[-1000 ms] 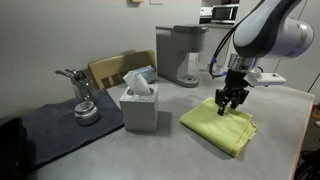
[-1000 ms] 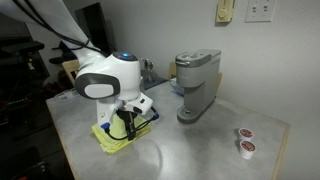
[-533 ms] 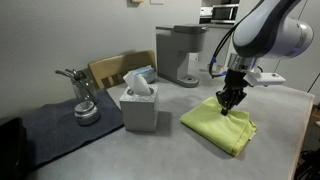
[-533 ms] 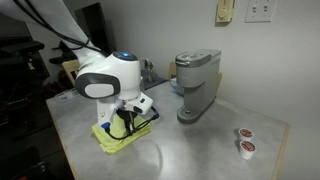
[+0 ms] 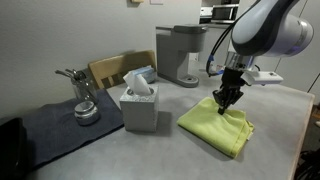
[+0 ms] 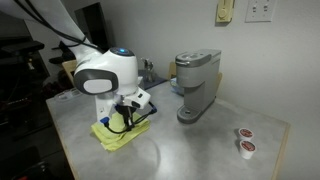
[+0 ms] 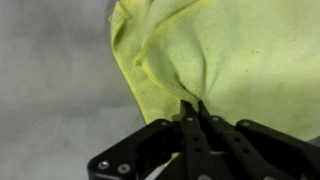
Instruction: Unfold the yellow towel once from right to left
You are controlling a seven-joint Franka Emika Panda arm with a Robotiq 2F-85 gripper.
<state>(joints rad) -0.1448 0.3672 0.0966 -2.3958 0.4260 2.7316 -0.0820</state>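
Gripper point(image 7: 195, 112) clenched, fingertips pinching a puckered edge of the yellow towel point(image 7: 245, 60). Towel lies rumpled on the grey table point(image 5: 150, 150) — bare tabletop between its near edge and the tissue box point(image 5: 139, 104), well apart.

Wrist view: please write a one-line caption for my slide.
The gripper pinches a fold of the yellow towel on the grey table.
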